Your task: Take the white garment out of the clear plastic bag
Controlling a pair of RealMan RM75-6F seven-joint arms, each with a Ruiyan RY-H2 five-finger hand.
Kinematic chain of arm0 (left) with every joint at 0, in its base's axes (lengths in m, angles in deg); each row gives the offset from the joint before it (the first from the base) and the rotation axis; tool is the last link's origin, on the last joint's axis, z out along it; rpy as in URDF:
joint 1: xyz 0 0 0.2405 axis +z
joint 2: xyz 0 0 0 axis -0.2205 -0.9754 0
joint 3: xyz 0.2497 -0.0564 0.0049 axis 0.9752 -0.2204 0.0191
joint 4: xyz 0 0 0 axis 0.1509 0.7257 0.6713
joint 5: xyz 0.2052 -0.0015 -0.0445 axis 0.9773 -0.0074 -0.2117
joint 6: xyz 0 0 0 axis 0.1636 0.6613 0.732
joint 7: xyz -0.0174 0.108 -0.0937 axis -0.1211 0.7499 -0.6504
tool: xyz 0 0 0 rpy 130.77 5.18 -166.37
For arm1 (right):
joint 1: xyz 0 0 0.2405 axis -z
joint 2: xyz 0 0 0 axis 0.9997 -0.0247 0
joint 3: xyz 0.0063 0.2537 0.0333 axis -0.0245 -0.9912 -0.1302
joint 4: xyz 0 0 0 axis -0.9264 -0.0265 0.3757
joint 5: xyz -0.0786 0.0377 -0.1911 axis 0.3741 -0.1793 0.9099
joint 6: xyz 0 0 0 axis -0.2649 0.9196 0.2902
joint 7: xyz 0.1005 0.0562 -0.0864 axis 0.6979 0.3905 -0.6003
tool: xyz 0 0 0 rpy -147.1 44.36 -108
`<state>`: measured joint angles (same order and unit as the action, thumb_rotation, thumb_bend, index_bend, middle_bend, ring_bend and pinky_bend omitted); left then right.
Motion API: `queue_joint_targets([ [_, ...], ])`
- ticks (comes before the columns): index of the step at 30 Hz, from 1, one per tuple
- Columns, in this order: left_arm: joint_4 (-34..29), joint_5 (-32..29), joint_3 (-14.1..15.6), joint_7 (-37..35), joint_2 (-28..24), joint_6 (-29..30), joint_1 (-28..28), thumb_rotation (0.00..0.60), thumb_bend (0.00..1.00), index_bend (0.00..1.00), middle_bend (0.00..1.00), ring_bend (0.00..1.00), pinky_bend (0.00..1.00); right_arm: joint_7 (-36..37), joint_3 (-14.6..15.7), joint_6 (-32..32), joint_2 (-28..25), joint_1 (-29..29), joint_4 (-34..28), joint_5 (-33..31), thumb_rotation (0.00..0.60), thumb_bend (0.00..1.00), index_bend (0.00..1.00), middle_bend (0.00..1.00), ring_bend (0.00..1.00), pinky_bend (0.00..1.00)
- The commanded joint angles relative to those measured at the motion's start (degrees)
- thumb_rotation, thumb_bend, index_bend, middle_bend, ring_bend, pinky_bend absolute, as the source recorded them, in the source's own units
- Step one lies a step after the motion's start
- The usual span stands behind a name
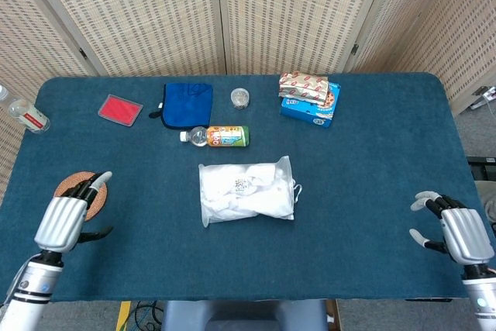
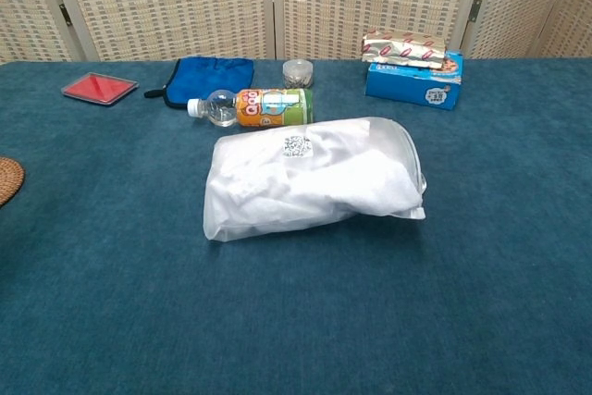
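Right now your left hand (image 1: 68,221) and right hand (image 1: 457,232) hover spread and empty, well apart from the clear plastic bag (image 1: 246,191) on the table (image 1: 372,168).

Left hand (image 1: 65,221) sits low at the near left of the head view, back of the hand turned up, fingers (image 1: 94,184) extended toward the far side and a little apart, thumb out to its right, holding nothing; its wrist and forearm run down to the near-left corner. Right hand (image 1: 457,232) sits at the near right edge, back of the hand up, fingers (image 1: 425,200) loosely spread and pointing left and far, thumb out to the left, also holding nothing. Neither hand shows in the chest view.
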<state>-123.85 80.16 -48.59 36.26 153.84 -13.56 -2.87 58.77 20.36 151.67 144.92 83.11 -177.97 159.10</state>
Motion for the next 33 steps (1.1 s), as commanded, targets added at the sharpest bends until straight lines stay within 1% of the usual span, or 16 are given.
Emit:
queue_joint_targets([
  [1,-2.47,-2.4,-2.01,2.67,1.5,-4.04,-3.61,0.6,0.0,0.05,0.01,0.12,0.35,-0.17,0.02,-0.04,0.0,-0.13,-0.25,0.25,0.6,0.13,0.44,0.32,0.32,0.43],
  [5,-3.32,-6.52,-4.24,5.43,3.51,-8.98,-8.02,0.6,0.0,0.0,0.0,0.08,0.33,-1.05,0.13,-0.22,-0.57,-0.38,-0.9,0.7,0.6,0.13,0.44,0.32,0.32,0.43],
  [10,-2.6,-11.94,-7.1,8.16,6.8,-14.06,-13.74,0.6,0.0,0.0,0.0,0.05,0.28,-0.72,0.0,-0.34,-1.38,-0.54,-1.58,0.58,0.6,0.13,0.44,0.32,0.32,0.43],
  [15,-1.42,-17.57,-8.92,10.26,9.17,-19.04,-19.2,0.6,0.0,0.0,0.0,0.01,0.23,-0.3,0.23,-0.49,-1.54,-0.44,-1.39,0.48,0.6,0.13,0.44,0.32,0.32,0.43],
  [25,1.13,-27.61,-10.33,15.91,14.05,-23.14,-28.01,0.6,0.0,0.0,0.0,0.0,0.17,0.66,0.33,-1.29,-0.8,-0.9,-0.24,0.45,0.6,0.13,0.44,0.32,0.32,0.43],
  [33,3.53,-33.85,-10.43,17.12,17.1,-25.92,-34.09,0.6,0.0,0.0,0.0,0.0,0.12,0.91,0.43,-1.5,-0.68,-1.11,-0.14,0.58,0.6,0.13,0.44,0.32,0.32,0.43],
])
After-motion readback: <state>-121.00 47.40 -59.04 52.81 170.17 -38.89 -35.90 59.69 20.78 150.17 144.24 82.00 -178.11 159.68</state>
